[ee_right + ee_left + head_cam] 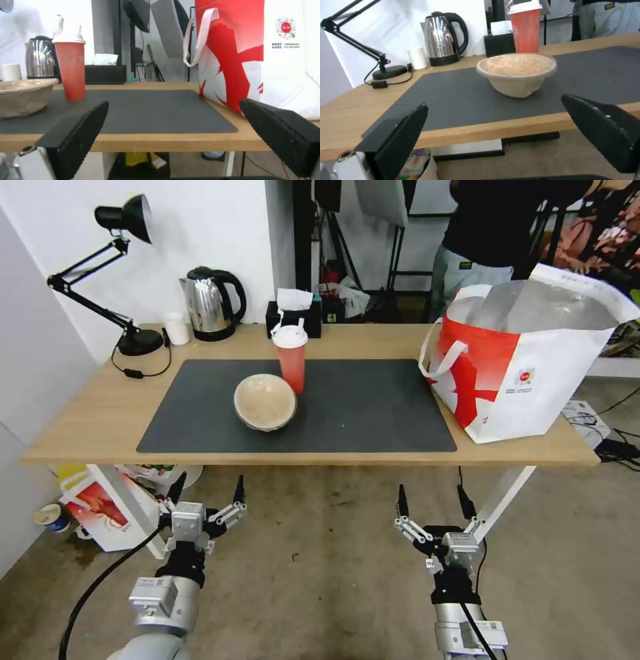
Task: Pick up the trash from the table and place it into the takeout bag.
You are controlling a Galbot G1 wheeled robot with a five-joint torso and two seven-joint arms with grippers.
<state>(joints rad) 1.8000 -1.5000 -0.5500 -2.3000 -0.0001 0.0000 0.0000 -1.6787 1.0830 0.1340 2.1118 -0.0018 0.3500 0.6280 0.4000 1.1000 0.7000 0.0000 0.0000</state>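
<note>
Beige paper bowl (265,401) sits on the dark grey mat (373,410), left of centre, covered by a clear film or lid as seen in the left wrist view (516,72). It looks slightly tilted on its base. Red drink cup with white lid (291,357) stands upright just behind and to the right of the bowl; near it, contact cannot be confirmed. The cup also shows in the right wrist view (70,67), with the bowl (23,100) beside it.

Takeout bag (527,353) stands at the right end of the table (87,413), mouth open, silver lining visible, one white strap handle hanging on the side facing the mat. Its lower corner touches or overlaps the mat's right edge.

Along the back edge of the table: steel kettle (210,303), black tissue box (293,317), small white cup (177,328), black desk lamp (117,280).

Left gripper (207,490) is held below and in front of the table edge, fingers spread apart, nothing between them. Right gripper (433,497) is likewise low in front of the table, fingers spread, holding nothing. Both are well apart from the trash.

Red-and-white carton (103,507) lies on the floor under the table's left end.
</note>
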